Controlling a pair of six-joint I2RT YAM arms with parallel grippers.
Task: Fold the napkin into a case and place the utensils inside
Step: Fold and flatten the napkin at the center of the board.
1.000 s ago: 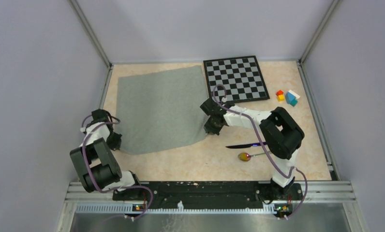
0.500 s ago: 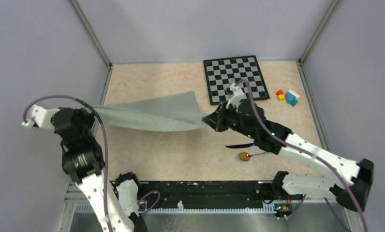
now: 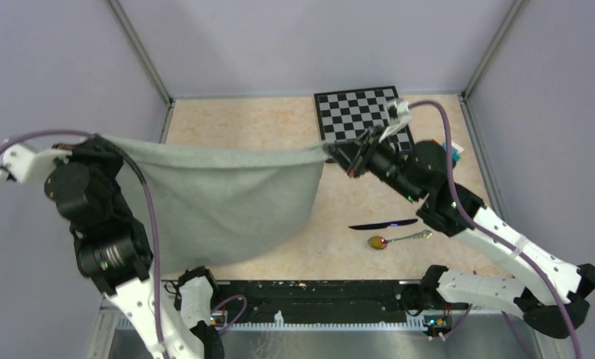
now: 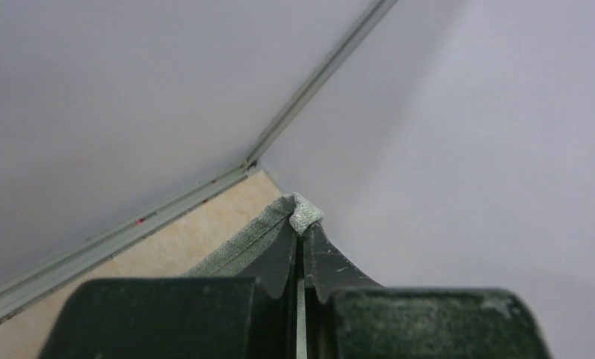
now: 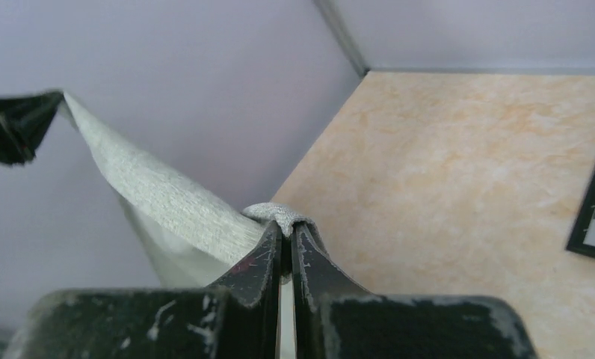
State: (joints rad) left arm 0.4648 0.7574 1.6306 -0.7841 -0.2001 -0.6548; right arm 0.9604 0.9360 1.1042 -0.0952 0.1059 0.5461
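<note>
The napkin [image 3: 227, 202] hangs in the air between your two arms, stretched along its top edge like a sheet on a line. Its lower part bellies down over the near left of the bench [image 3: 250, 120]; whether the bottom edge touches the surface I cannot tell. The left gripper [image 4: 303, 228] has its jaws pressed together on one top corner, with a small tuft of cloth poking out above the tips. The right gripper [image 5: 285, 228] pinches the other corner the same way, up near the chessboard [image 3: 354, 112].

You look to be spreading the napkin out before the first fold: the cloth is open, a single layer with no crease, and nothing like a case yet. The next move calls for lowering both corners together with the top edge taut and level, so the hanging edge lands first and the cloth can be laid out flat. If one arm leads, the cloth will probably go skew.

The cloth is grey-green, soft and finely fuzzy, and limp enough to drape, so expect it to wrinkle rather than hold a sharp crease. The knife [image 3: 383, 224], slim, dark and flat, and the spoon [image 3: 395, 239], silver-handled with a yellow-red bowl, lie side by side on the pale marbled bench to the right, apart from the cloth.
</note>
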